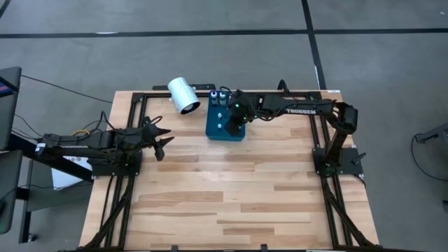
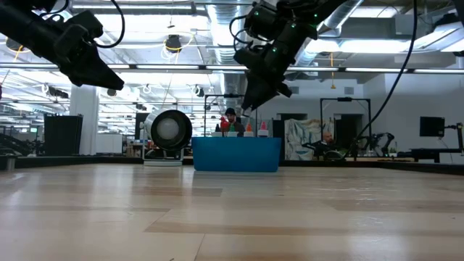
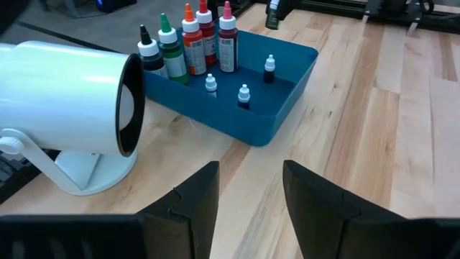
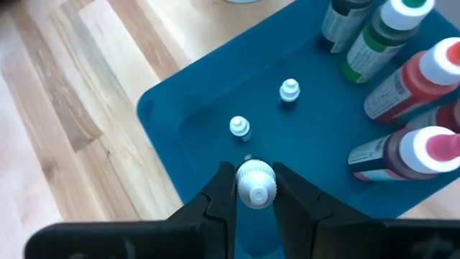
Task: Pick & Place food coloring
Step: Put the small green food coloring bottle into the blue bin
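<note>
The right gripper (image 4: pixel 256 188) has its two fingers closed on the white cap of one tiny food coloring bottle (image 4: pixel 256 183), which stands upright with its long axis vertical, running straight down from the gripper toward the floor of the blue tray (image 4: pixel 187 93). That alignment looks like what the coming move turns on: the bottle is already held up clear of the tray wall. Three more small white-capped bottles (image 4: pixel 239 127) stand apart in the tray just beyond the held one, and the taller bottles (image 3: pixel 188 44) with coloured tops cluster at the tray's far end, beside the white cylinder (image 1: pixel 183 95). The right arm is plainly the nearer one; the left gripper (image 1: pixel 162 138) hovers well away from the tray on the cylinder's side, fingers parted and holding nothing. The tray sits on a pale wooden bench (image 1: pixel 231 196), with an open workshop hall under strip lights behind it.
</note>
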